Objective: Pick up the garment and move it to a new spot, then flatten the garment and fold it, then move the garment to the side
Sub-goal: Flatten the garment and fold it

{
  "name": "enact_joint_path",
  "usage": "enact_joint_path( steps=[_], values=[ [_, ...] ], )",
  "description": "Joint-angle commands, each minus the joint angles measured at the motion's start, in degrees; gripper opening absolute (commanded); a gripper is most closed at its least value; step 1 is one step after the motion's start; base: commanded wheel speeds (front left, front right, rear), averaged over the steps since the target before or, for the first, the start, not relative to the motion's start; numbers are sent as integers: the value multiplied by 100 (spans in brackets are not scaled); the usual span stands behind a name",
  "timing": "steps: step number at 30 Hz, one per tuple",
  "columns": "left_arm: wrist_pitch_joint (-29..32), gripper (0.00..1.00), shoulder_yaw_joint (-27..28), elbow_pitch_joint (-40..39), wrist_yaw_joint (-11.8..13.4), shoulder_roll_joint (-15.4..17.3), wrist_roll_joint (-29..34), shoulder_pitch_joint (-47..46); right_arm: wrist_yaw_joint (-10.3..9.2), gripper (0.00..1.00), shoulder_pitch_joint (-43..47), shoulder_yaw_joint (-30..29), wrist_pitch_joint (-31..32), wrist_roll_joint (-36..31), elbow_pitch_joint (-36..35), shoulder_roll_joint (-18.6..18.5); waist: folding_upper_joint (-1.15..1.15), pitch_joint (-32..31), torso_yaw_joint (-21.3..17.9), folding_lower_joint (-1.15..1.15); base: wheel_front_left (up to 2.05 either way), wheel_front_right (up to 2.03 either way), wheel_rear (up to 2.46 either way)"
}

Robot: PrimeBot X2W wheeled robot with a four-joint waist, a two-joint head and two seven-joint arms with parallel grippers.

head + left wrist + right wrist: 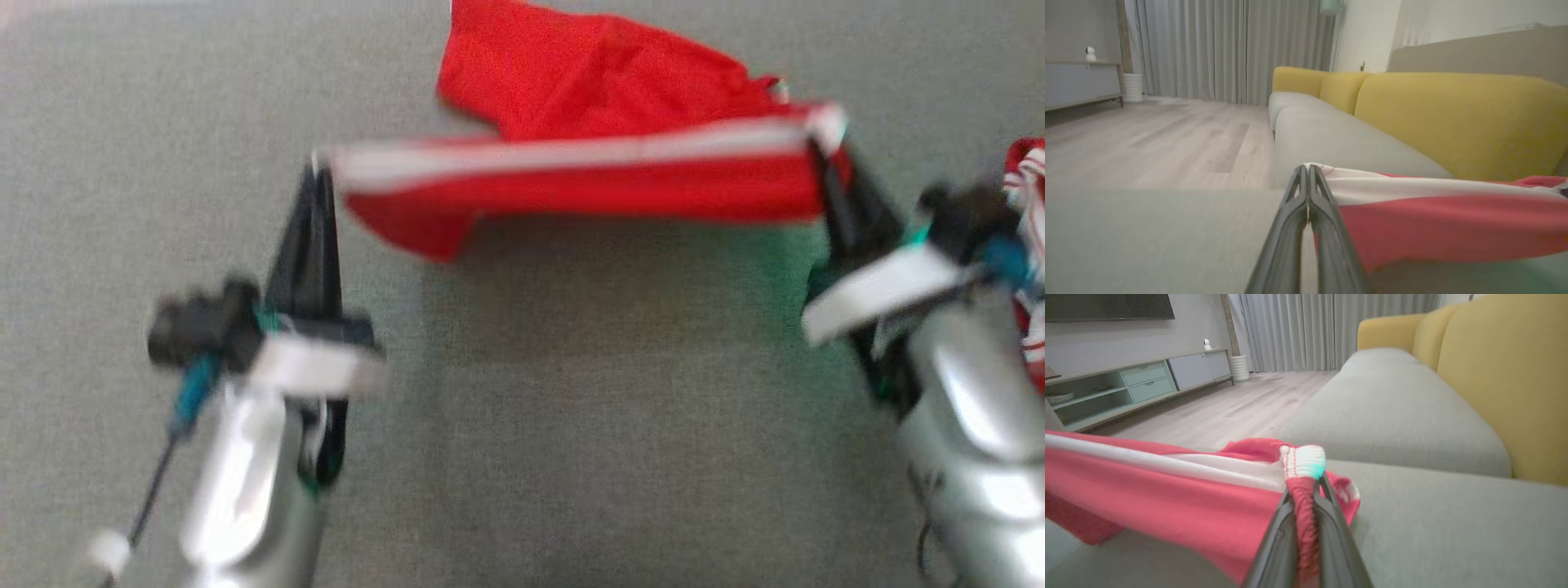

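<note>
Red garment (571,82) stretched over the grey sofa (571,408), upper middle of the frame.
Left jaws are closed on one end of its white band (571,153); right jaws are closed on the other end.

Grey fabric sofa seat (571,408), yellow back cushions (1453,122) behind. Far part of red garment (571,73) lies on seat. Red-white striped cloth (1030,167) far right, partly hidden.
</note>
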Motion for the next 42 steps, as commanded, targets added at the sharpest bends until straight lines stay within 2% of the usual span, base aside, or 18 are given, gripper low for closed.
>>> enact_joint_path(
  steps=[1, 7, 12, 20, 25, 29, 35, 38, 42],
  values=[
    [-27, 0, 332, -184, -23, 70, -2, 265, -5, 0, 349, -60, -13, 90, -261, 48, 0, -250, -58, 1, 0, 0, 0],
    [-28, 0, 428, -250, -61, 10, -119, 1630, -5, 0, 1603, -273, -13, 184, -553, 352, 0, -869, -122, 1, 0, 0, 0],
    [-28, 0, 418, -357, 11, 8, -233, 2432, -5, 0, 2413, -282, -14, 251, -684, 506, 0, -1301, -134, 1, 0, 0, 0],
    [-28, 0, 622, -637, -74, 7, 14, 2746, -5, 0, 2941, -237, -14, 418, -849, 569, 0, -1385, -230, 1, 0, 0, 0],
    [-28, 0, 535, -520, -339, 126, 361, 1687, -5, 0, 2568, -230, -14, 731, -791, 703, 0, -1050, -378, 1, 0, 0, 0],
    [-28, 0, 175, 137, -429, 395, 405, 405, -5, 0, 2026, -201, -14, 1097, -620, 856, 0, -676, -598, 1, 0, 0, 0],
    [52, 0, -573, 1398, -444, 767, -139, -1463, -5, 4, 1243, 31, -14, 1579, -293, 995, 0, -53, -1034, 1, 0, 0, 0],
    [101, 0, -901, 1943, -444, 969, -311, -2154, -5, 5, 934, 175, -14, 1785, -216, 1066, 0, 243, -1251, 1, 0, 0, 0],
    [98, 0, -1255, 2525, -445, 1163, -425, -2881, -5, 12, 607, 408, -14, 2055, -169, 1153, 0, 610, -1477, 1, 0, 0, 0]
  ],
)
